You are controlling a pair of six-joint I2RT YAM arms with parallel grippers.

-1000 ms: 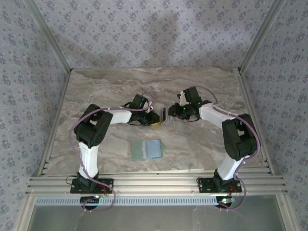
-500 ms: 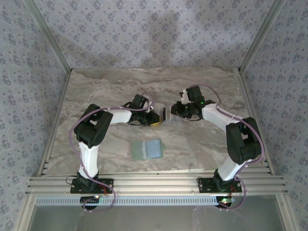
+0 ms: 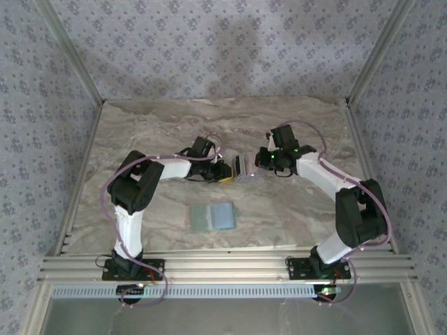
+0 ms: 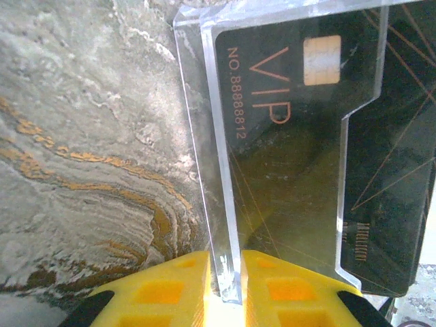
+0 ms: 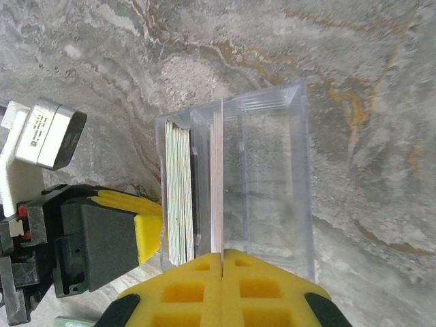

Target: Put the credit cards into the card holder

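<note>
Toward the arm bases from the left gripper, and well apart from it, a small flat sage-green bifold wallet lay open on the beige marbled tabletop. A pale blue-grey rectangular card appeared to lie over its right panel.

The left gripper itself was clamped on one wall of a clear acrylic box, with its yellow fingers pressed to either face of that wall. Just past the fingertips, inside the box, stood a black card printed "VIP" in orange with a gold chip.

The box sat between the two grippers. Whether it rested on the tabletop or was held above it could not be told.

From the right wrist camera, a stack of silvery striped cards stood on edge against the box wall to the left of the fingers.

The right gripper met the box from the side opposite the left one. Its yellow fingers were pressed together with no gap. A thin pale card, standing on edge in the box, ran straight into the seam between them, so they seemed to be pinching it.
</note>
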